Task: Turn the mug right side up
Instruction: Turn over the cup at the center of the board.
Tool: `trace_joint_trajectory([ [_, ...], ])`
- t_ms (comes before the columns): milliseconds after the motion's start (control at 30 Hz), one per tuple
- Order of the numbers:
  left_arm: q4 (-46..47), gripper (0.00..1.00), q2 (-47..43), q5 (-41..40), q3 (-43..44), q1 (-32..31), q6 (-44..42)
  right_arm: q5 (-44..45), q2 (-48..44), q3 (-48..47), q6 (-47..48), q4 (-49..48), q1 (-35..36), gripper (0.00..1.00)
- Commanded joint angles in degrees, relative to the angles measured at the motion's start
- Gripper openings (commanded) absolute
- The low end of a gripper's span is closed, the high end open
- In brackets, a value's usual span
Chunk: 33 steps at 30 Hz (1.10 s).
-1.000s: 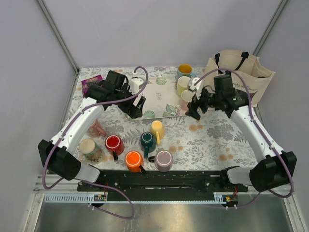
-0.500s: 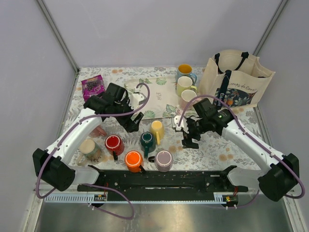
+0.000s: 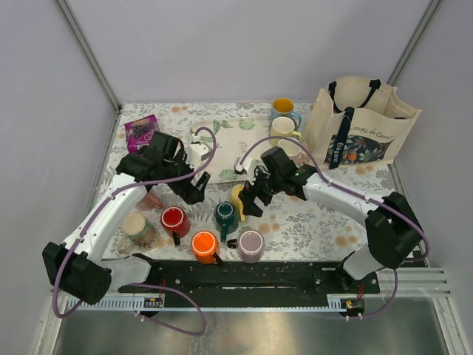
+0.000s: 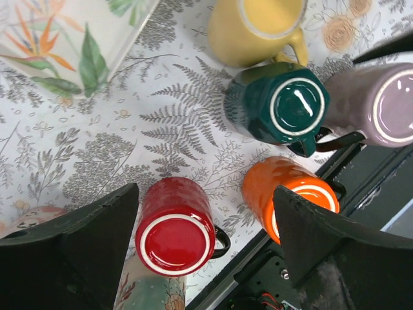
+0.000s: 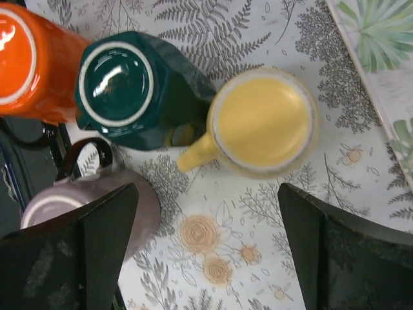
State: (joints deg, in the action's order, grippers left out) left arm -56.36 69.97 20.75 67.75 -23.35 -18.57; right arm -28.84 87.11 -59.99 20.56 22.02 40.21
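Lighting: bright, even and diffuse from overhead in all three views, with the pale walls (image 3: 244,44) uniformly lit. Shadows: soft and faint, under the left arm (image 3: 111,211) on the tablecloth (image 3: 325,214) and around the yellow mug (image 5: 261,123). Glare: small white highlights on the glossy teal mug (image 4: 297,106), mauve mug (image 4: 381,103) and orange mug (image 5: 26,64); a dull sheen on the metal strip (image 3: 244,329). Focus: cloth print and mugs crisp; left gripper (image 4: 205,192) and right gripper (image 5: 206,187) near-black, detail lost, slightly soft in the foreground.
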Motion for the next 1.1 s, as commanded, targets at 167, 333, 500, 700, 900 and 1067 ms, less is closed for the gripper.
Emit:
trace_joint_trajectory([
  [167, 3.8, 0.88, -2.0, -1.6, 0.6, 2.3, 2.7, 9.7, 6.0, -3.9, -12.5, -7.6, 2.3, 0.99],
  [333, 4.1, 0.88, -1.4, -0.3, 0.9, 2.3, 3.7, 16.2, 8.0, -4.4, -15.5, -9.0, 2.3, 0.99],
  [500, 4.2, 0.88, -1.5, -0.4, 0.8, 2.3, 3.5, 22.3, 6.8, -3.3, -13.3, -7.9, 1.7, 0.99],
  [700, 4.2, 0.88, -1.9, -0.5, 0.3, 2.7, 3.4, 19.5, 2.8, 1.6, -9.0, -5.2, -6.1, 1.00],
  [900, 4.3, 0.88, -1.6, 0.2, 0.2, 3.0, 3.2, 6.2, -2.6, 2.9, 4.8, 0.9, -8.4, 0.96],
  [1067, 4.5, 0.88, -1.3, 0.9, 0.4, 3.1, 3.5, 1.8, -2.0, 2.1, 7.8, 2.0, -8.3, 0.90],
])
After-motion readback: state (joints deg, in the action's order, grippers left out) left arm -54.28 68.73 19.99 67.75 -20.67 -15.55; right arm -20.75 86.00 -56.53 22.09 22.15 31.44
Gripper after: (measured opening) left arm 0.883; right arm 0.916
